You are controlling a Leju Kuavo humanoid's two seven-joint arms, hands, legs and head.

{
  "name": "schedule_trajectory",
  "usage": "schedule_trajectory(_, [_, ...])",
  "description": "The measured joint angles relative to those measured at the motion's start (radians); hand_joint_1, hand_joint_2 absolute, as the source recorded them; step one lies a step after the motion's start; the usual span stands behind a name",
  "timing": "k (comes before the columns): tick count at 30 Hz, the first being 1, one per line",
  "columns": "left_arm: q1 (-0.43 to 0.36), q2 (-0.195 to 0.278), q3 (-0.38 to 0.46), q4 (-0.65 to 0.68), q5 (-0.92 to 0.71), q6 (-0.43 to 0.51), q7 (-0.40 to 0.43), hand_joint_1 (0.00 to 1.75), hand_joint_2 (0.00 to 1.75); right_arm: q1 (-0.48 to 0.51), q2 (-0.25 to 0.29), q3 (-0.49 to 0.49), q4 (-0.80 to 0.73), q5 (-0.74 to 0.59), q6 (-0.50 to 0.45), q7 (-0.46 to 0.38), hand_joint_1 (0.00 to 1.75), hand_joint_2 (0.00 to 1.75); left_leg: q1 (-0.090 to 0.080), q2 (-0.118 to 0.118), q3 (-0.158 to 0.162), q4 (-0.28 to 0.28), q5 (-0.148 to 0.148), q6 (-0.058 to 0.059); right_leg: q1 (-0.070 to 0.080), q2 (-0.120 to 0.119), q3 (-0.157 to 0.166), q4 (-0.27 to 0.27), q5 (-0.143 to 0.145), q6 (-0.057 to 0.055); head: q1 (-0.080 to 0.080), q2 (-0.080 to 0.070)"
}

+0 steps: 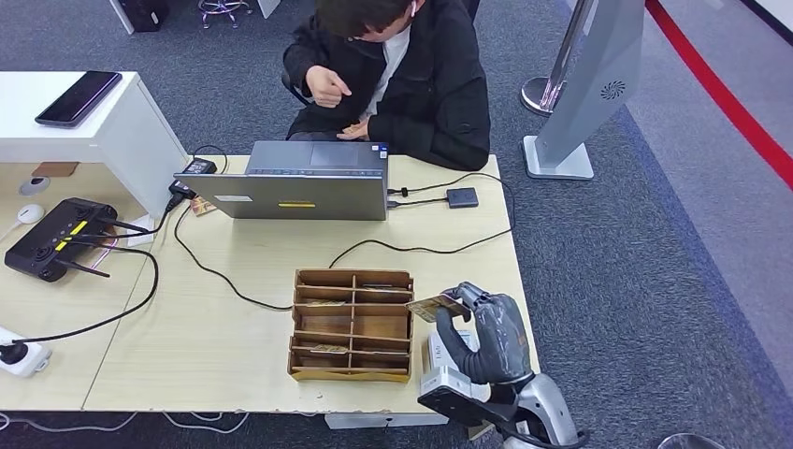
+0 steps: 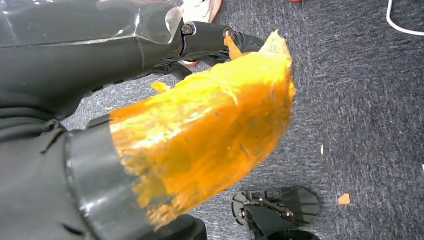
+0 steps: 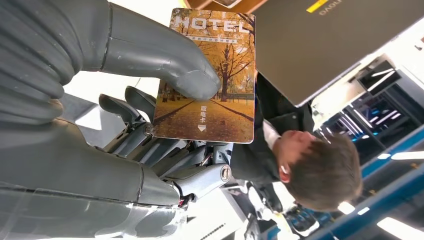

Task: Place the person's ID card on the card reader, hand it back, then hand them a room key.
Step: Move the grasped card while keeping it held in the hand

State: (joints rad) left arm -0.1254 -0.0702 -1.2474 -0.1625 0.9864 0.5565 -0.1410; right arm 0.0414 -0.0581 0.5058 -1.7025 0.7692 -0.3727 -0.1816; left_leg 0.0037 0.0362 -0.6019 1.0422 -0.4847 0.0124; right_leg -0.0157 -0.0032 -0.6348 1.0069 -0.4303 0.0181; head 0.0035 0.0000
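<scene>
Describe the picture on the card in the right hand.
Golden autumn trees on the card, clearest in right wrist view.

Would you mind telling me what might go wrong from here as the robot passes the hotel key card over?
The right robot hand pinches the key card by one edge, so it might slip. The person looks down, hands busy, and may miss the handover.

Our right hand (image 1: 491, 335) is up over the front right corner of the table (image 1: 234, 365), with our silver right arm (image 1: 542, 416) coming in under it. Its thick thumb (image 3: 165, 60) presses on the face of the room key (image 3: 207, 75), and the darker fingers (image 3: 145, 135) sit behind it. Our left hand (image 2: 200, 125) hangs low over the floor, wrapped in yellow.
</scene>
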Motion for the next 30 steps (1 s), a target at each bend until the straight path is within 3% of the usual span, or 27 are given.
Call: schedule_trajectory(30, [0.003,0.0,0.0,0.0,0.031,0.012,-0.008,0.0,0.0,0.079,0.029,-0.055,0.089,-0.096,0.009,0.0,1.75,1.75,0.0,0.0,0.0,0.0,0.0,0.0,0.0,0.0,0.0,0.0,-0.001,0.0,0.0,0.0])
